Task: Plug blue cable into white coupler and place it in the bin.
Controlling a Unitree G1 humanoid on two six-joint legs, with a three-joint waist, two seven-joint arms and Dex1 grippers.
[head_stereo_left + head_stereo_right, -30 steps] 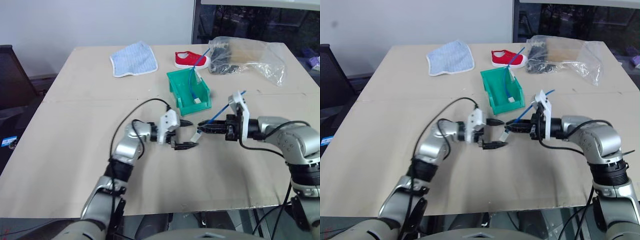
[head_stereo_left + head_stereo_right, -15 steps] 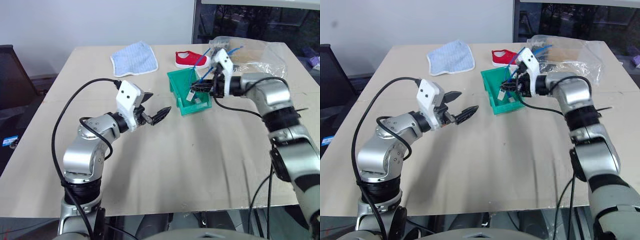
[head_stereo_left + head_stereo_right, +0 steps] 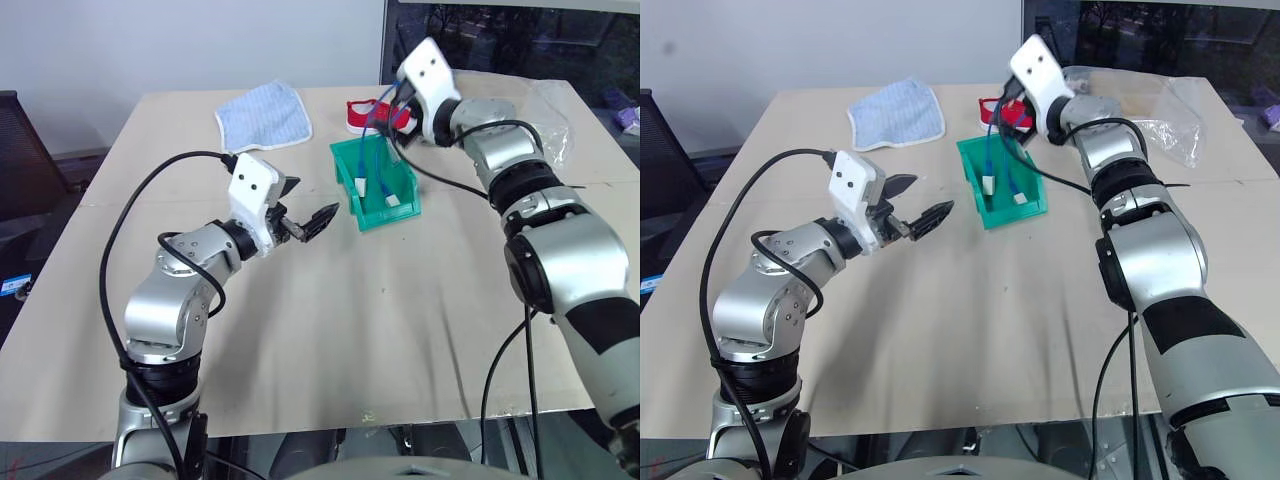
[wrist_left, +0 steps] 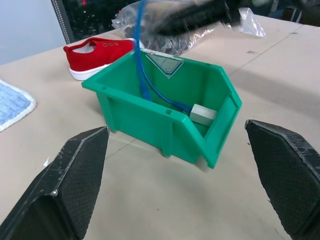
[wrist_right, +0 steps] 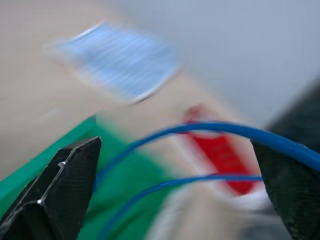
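2 blue cables (image 3: pixel 381 172) inside bin (image 3: pixel 351 180)

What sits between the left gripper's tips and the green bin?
Nothing: in the left eye view, only bare tabletop separates the left gripper from the green bin. The left wrist view shows that stretch bare too.

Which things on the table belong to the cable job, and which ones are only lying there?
For the job:
- thin bright-blue cable, hanging into the bin
- small white plastic coupler, inside the bin
- small green plastic bin

Just lying about:
- red shoe with white sole
- blue-and-white striped cloth
- clear plastic bag
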